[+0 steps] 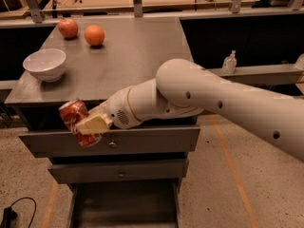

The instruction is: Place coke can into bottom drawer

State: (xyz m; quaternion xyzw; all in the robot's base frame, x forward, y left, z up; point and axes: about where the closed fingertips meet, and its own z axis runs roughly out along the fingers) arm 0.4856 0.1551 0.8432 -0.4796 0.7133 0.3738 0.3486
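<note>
Red coke can (72, 114) sits tilted, clamped between my gripper's (81, 127) cream fingers (94, 124), just past the cabinet's (142, 56) front edge, above the open bottom drawer (123, 209).

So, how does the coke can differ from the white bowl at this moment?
Colour: the coke can is red with whitish marks, while the white bowl is plain white.
Shape: the can is a narrow cylinder, and the bowl is wide and open.
Pose: the can is tilted in the air in front of the top drawer, held by the gripper. The bowl stands upright on the tabletop.
Both are near the tabletop's front left corner.
</note>
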